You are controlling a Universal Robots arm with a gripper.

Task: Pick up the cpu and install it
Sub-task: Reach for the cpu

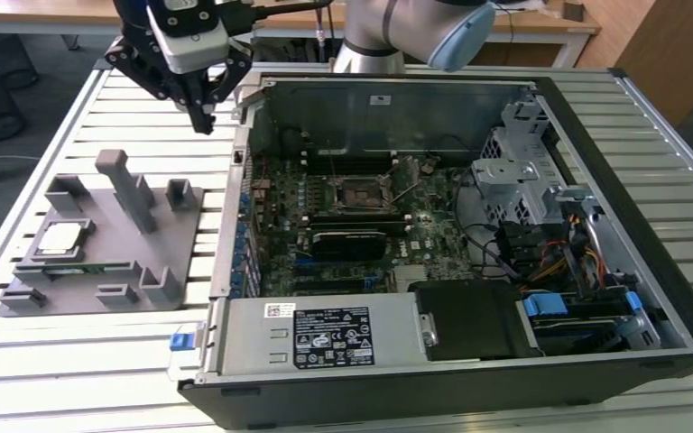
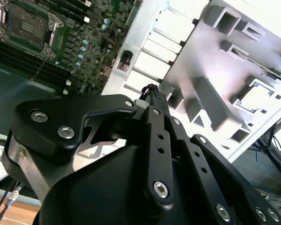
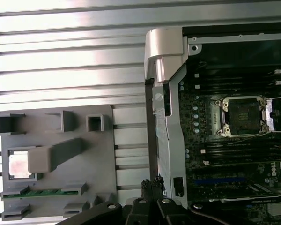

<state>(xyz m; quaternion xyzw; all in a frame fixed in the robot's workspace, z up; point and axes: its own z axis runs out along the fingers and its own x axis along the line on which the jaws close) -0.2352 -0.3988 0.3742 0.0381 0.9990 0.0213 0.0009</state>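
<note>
We've got the cpu lying flat in its square pocket on the grey fixture, mid-left of the exterior view, shiny top up, not yet picked. Just below it in that frame the green memory stick sits in a slot of the same fixture, close to the cpu but not touching it. A tall grey post stands just right of the cpu in the frame, w/ shorter blocks around it. The fixture rests on the slatted metal counter.

Now the tool: upper left of the exterior view, pointing down over bare slats btwn the fixture and the pc case, well apart from the cpu. Its fingers look pressed together w/ nothing btwn them. In both wrist views we see the dark tips side by side, touching as far as we can tell. The tool itself touches nothing.

Over to the case: it lies open across the centre and right of the exterior view, mobo facing up. The cpu socket sits approx mid-frame, a metal frame round a dark centre, cpu not yet installed there. The PSU, a silver box w/ a label, runs along the lower edge, and coloured cables bunch at the right. The arm comes in at top centre.
</note>
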